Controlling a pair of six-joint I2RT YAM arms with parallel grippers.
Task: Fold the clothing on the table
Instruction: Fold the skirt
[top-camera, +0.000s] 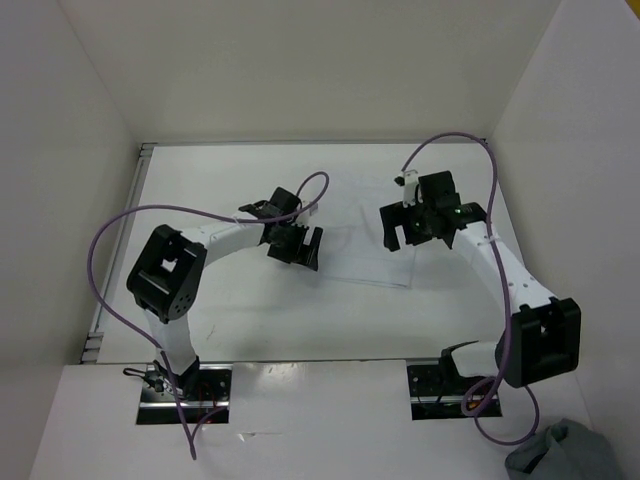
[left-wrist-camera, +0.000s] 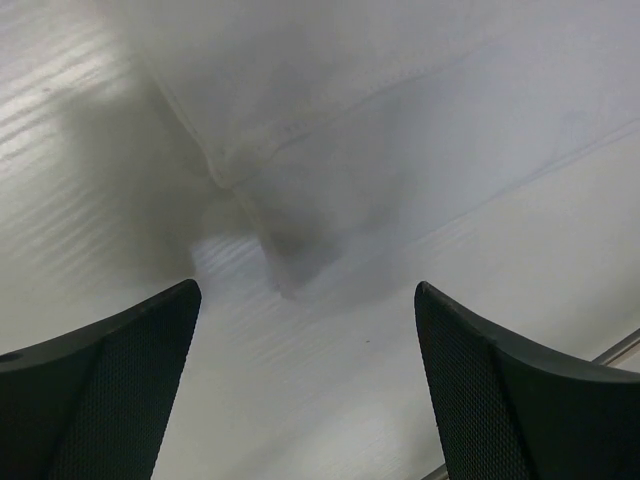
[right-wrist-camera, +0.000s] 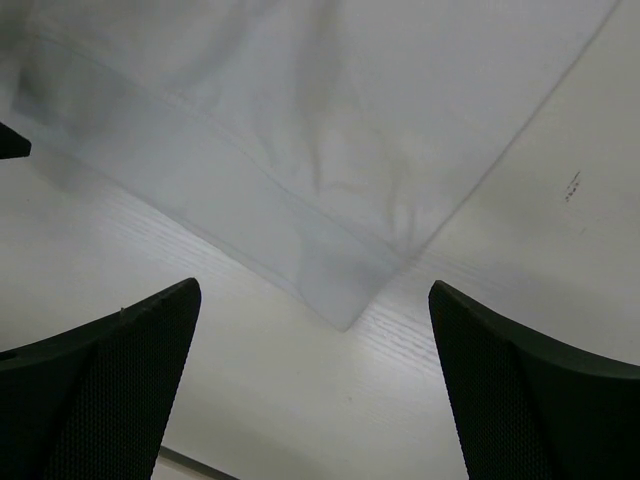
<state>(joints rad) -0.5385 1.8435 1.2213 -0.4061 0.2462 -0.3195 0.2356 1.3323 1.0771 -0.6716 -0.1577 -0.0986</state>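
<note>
The clothing (top-camera: 368, 240) lies flat on the bench (top-camera: 250, 320), out in the middle and a little toward the far edge, well apart from the near edge where the arms are bolted. One arm stands on each side of it, facing inward. The left fingers (left-wrist-camera: 110, 390) are spread wide with nothing between them, hanging just above a hemmed corner on the cloth's left side. The right fingers (right-wrist-camera: 540, 390) are just as wide and just as empty, with a corner on the right side lying directly under the gap. From where I stand, that looks deliberate: each arm is lined up on its own corner so the thin fabric can be pinched at two points and carried over evenly instead of bunching.

Nothing lies between the fingers and the cloth. The purple cables (top-camera: 110, 250) loop high off both arms, and the left one curls close to its wrist. A metal rail (top-camera: 97, 335) runs along the bench's left edge. A grey-blue cloth bundle (top-camera: 565, 455) sits off past the near right corner, out of the way. The two arms are well apart across the cloth, so they don't crowd each other.
</note>
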